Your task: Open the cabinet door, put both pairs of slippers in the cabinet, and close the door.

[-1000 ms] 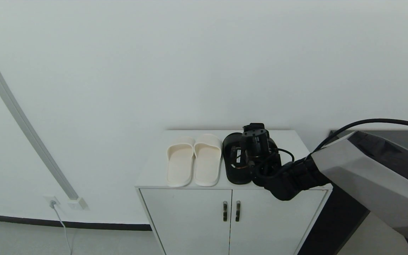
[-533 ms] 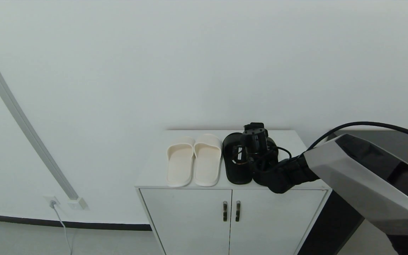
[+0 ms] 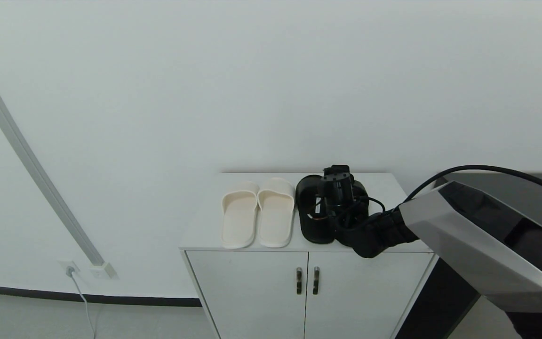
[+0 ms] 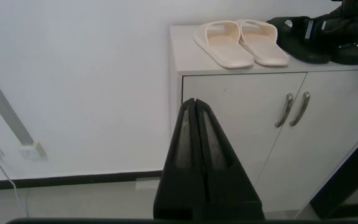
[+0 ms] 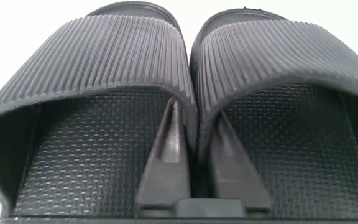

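Note:
A white pair of slippers [image 3: 258, 214] [image 4: 241, 42] and a black pair of slippers [image 3: 309, 221] [image 4: 309, 40] [image 5: 123, 68] lie side by side on top of the white cabinet [image 3: 205, 233]. Both cabinet doors [image 3: 252, 292] are shut. My right gripper [image 3: 337, 195] [image 5: 194, 124] sits over the black pair, one finger inside each slipper, shut on their two touching inner walls below the ribbed straps. My left gripper [image 4: 194, 143] is shut with nothing in it, held back from the cabinet, higher than its top.
Two metal handles [image 3: 307, 280] [image 4: 294, 109] meet at the middle of the doors. The cabinet backs onto a white wall. A grey conduit [image 3: 26, 155] runs down to a socket with a cable [image 3: 71, 272] at the lower left. A dark unit [image 3: 440, 287] stands right of the cabinet.
My right arm has pushed forward and slightly left over the black slippers; its grey forearm shell now sits lower and closer to the cabinet. The slippers and doors stay put.

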`<state>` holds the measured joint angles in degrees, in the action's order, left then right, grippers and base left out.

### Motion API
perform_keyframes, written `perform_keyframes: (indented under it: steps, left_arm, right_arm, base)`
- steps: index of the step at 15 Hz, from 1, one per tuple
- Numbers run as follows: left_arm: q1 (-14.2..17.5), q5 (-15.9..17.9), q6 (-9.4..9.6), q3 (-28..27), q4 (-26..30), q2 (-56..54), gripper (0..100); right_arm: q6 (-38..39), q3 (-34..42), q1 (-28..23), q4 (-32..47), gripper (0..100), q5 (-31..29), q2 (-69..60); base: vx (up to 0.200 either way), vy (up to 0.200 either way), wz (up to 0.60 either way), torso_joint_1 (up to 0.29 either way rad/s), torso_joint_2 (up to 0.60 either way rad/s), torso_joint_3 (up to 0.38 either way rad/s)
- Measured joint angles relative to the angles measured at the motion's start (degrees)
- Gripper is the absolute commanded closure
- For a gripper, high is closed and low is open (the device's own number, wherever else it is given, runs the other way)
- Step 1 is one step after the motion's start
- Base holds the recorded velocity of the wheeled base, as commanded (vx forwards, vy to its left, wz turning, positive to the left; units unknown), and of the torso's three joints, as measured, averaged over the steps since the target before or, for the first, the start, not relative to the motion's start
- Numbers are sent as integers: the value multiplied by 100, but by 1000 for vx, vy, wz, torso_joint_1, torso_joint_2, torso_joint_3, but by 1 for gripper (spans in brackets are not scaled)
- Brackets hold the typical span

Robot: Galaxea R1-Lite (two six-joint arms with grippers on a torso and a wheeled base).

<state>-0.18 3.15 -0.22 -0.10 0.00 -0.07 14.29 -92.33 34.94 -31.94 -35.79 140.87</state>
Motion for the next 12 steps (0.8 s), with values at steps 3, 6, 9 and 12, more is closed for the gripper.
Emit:
perform_keyframes:
  steps: [3, 6, 9, 12]
  left_arm:
    - [2, 2, 4, 0, 0, 0, 100]
    - [2, 0, 1, 0, 0, 0, 100]
    - [5, 0, 6, 0, 0, 0, 100]
    - [7, 2, 6, 0, 0, 0, 100]
  right_arm:
    - [-132, 154, -21, -5, 100, -236, -105]
    - [-215, 606, 12, -18, 100, -187, -535]
    - [-469, 1783, 216, -233, 100, 405, -1460]
    - [-762, 3423, 489, -668, 100, 1477, -2616]
  base:
    - [0, 0, 0, 0, 0, 0]
    - [0, 0, 0, 0, 0, 0]
    - [0, 0, 0, 0, 0, 0]
    - [0, 0, 0, 0, 0, 0]
